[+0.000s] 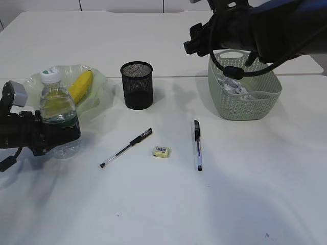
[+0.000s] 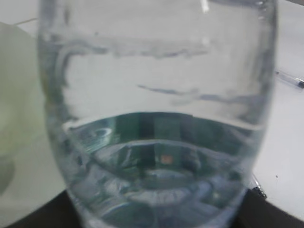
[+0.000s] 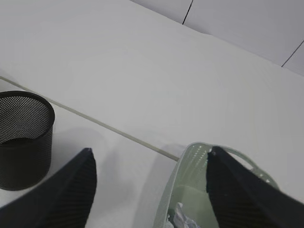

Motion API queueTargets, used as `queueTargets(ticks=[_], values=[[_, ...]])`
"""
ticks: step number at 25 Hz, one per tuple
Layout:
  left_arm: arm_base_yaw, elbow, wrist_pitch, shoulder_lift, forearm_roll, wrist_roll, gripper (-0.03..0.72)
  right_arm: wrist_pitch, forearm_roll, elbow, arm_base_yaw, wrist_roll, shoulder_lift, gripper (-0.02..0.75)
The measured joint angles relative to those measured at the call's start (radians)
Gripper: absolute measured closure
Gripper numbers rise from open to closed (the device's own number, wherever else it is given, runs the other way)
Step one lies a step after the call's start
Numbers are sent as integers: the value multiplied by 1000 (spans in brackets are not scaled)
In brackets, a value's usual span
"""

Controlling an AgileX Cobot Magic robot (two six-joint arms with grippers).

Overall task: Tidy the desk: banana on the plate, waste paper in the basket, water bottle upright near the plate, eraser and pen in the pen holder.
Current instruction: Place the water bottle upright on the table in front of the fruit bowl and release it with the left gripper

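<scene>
Bottle placement beside the plate, left tool in charge.
Left tool (image 1: 51,138) is clamped halfway around the upright bottle (image 1: 59,115), which stands just beside the plate (image 1: 99,81) near the counter's left edge; the banana (image 1: 82,86) lies on the plate. To finish well, check that the base sits flat, spread the jaws fully, then back straight off without nudging it. Right tool (image 3: 149,183) hangs wide and empty over the basket (image 1: 245,97), paper (image 1: 232,86) inside.
</scene>
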Motion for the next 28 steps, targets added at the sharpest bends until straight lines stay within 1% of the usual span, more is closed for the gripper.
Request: queueTargets(ticks=[4,10,15,19,23,28], values=[[-2,0,2,0,-1,89,348,0,-16,0,0,0,0,205],[-2,0,4,0,-1,179,348,2,-31,0,0,0,0,205],[-8,-41,15,20,-1,195,348,2,-34,0,0,0,0,205],[-32,-83,15,61,-2,197,348,3,-36,0,0,0,0,206],[-46,-84,21,72,-2,199,348,5,-39,0,0,0,0,206],[-46,-84,21,72,-2,199,348,5,-48,0,0,0,0,206]])
